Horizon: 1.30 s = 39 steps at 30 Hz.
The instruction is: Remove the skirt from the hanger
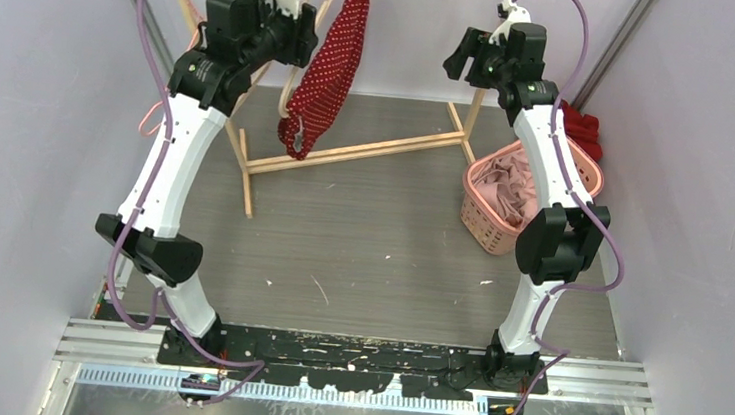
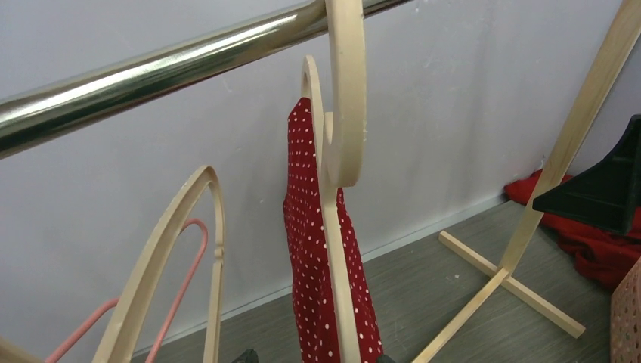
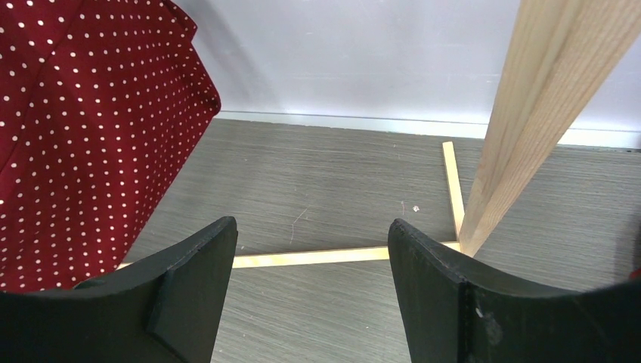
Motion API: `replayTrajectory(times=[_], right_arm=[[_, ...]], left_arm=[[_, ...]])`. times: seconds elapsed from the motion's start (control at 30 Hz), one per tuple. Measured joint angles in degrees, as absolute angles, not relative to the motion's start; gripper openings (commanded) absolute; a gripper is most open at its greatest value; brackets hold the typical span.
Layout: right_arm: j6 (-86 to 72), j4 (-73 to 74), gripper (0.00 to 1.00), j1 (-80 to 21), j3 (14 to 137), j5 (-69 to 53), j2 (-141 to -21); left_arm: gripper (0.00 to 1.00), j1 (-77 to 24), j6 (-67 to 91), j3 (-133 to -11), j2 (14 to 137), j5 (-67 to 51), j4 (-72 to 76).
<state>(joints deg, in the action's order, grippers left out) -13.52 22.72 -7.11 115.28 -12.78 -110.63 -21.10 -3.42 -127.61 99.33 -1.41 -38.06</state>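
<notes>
Both arms reared up high, elbows bent. Left gripper (image 1: 303, 33) beside hanger (image 2: 344, 98), grip can't tell. Right gripper (image 3: 311, 261) spread wide, empty. One skirt (image 1: 331, 64), hanging on hanger; one basket (image 1: 483, 223).

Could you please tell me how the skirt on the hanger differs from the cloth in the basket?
The skirt is dark red with white dots; the cloth is plain pale pink. The skirt hangs long from a wooden hanger; the cloth lies crumpled in the pink basket. Both are soft fabric.
</notes>
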Motion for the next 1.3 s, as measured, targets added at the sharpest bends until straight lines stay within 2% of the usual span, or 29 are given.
replayTrajectory(times=[0.1,0.2,0.4,0.43,0.5,0.53,0.57,0.83,1.17,1.3], right_arm=[[-13.5,22.7,0.78,-7.1,115.3,-12.8,-110.6],[-13.5,22.7,0.78,-7.1,115.3,-12.8,-110.6],[-13.5,22.7,0.78,-7.1,115.2,-12.8,-110.6],[-13.5,22.7,0.78,-7.1,115.2,-12.8,-110.6],[-13.5,22.7,0.78,-7.1,115.2,-12.8,-110.6],[-13.5,22.7,0.78,-7.1,115.2,-12.8,-110.6],[-13.5,22.7,0.78,-7.1,115.2,-12.8,-110.6],[-13.5,22.7,0.78,-7.0,115.2,-12.8,-110.6],[-13.5,22.6,0.78,-7.0,114.5,-12.8,-110.6],[-13.5,22.3,0.78,-7.0,114.4,-12.8,-110.6]], left_arm=[[0.56,-20.9,-2.8,-128.2,100.4,-1.9,-38.0],[0.47,-20.9,-1.7,-129.1,102.1,-2.6,-37.8],[0.42,-21.0,0.4,-130.6,105.1,-3.7,-36.7],[0.37,-21.0,0.7,-130.6,105.4,-3.7,-36.6],[0.20,-21.0,1.1,-130.7,105.8,-3.6,-36.6],[0.04,-21.0,1.2,-130.8,106.1,-3.5,-36.4],[0.00,-21.0,1.5,-130.9,106.3,-3.4,-36.4],[0.00,-21.0,1.1,-129.5,106.8,-2.6,-32.6],[0.00,-21.3,1.0,-106.4,99.1,3.4,-5.7],[0.00,-21.3,0.8,-102.3,98.1,6.8,0.7]])
